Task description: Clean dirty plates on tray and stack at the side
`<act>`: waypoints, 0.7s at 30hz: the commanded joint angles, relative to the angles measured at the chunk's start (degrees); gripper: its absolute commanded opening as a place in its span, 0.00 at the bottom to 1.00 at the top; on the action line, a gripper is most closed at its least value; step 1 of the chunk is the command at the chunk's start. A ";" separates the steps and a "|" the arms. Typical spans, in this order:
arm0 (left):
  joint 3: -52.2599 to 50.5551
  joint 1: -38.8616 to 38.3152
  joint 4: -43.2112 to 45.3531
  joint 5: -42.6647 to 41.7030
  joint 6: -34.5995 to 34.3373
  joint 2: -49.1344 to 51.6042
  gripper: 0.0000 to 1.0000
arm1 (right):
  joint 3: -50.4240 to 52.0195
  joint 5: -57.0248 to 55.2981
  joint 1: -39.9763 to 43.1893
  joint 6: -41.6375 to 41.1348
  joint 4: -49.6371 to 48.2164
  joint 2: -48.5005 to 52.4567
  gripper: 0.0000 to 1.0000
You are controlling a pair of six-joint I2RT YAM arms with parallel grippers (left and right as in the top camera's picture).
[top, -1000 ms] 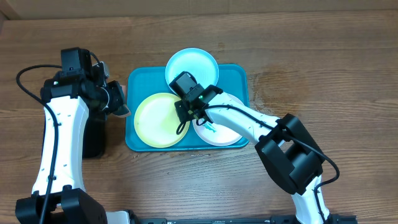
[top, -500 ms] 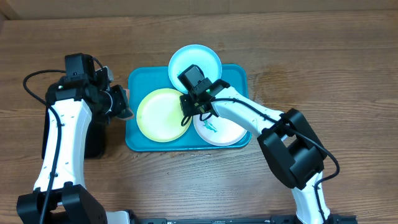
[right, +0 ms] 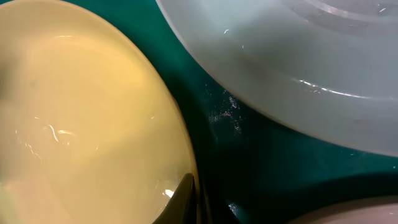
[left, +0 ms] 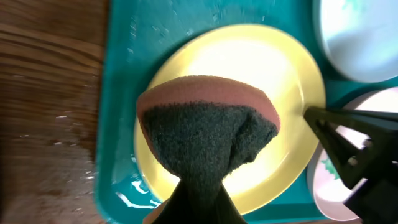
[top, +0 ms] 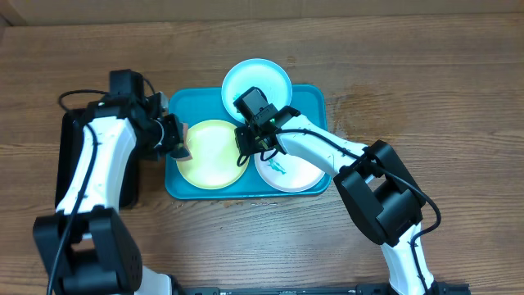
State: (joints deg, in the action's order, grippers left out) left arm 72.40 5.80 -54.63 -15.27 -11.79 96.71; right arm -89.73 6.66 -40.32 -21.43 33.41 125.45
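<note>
Left gripper [top: 178,145], clamping a sponge [left: 208,134], hangs above the yellow-green plate [top: 211,160] at the tray [top: 190,103] left edge; closed right gripper [top: 243,148] touches its right rim.

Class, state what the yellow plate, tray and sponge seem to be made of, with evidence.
Yellow plate: likely smooth glossy plastic; bright glare on it.
Tray: probably glossy moulded plastic; shiny highlights, rounded rim.
Sponge: seemingly soft pink foam backing a coarse dark fibrous scouring layer.

Bright, even light from above; glare whitens the yellow-green plate [left: 273,68], and wrist views are blurred.
</note>
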 commanded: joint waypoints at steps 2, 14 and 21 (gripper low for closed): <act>-0.04 -1.03 0.57 -1.29 1.07 4.46 0.04 | -0.31 0.11 -0.15 -0.28 -0.35 2.93 0.04; -0.04 -1.01 6.34 -0.96 4.61 15.80 0.04 | -0.33 0.15 -0.04 -0.26 -1.40 2.93 0.04; -0.04 -0.96 8.26 9.86 6.91 19.04 0.04 | -0.33 0.11 -0.04 -0.22 -1.18 2.93 0.04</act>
State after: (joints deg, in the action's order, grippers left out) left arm 72.40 4.89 -47.66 -15.00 -7.33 112.64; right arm -89.89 7.20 -40.27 -21.41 32.01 125.97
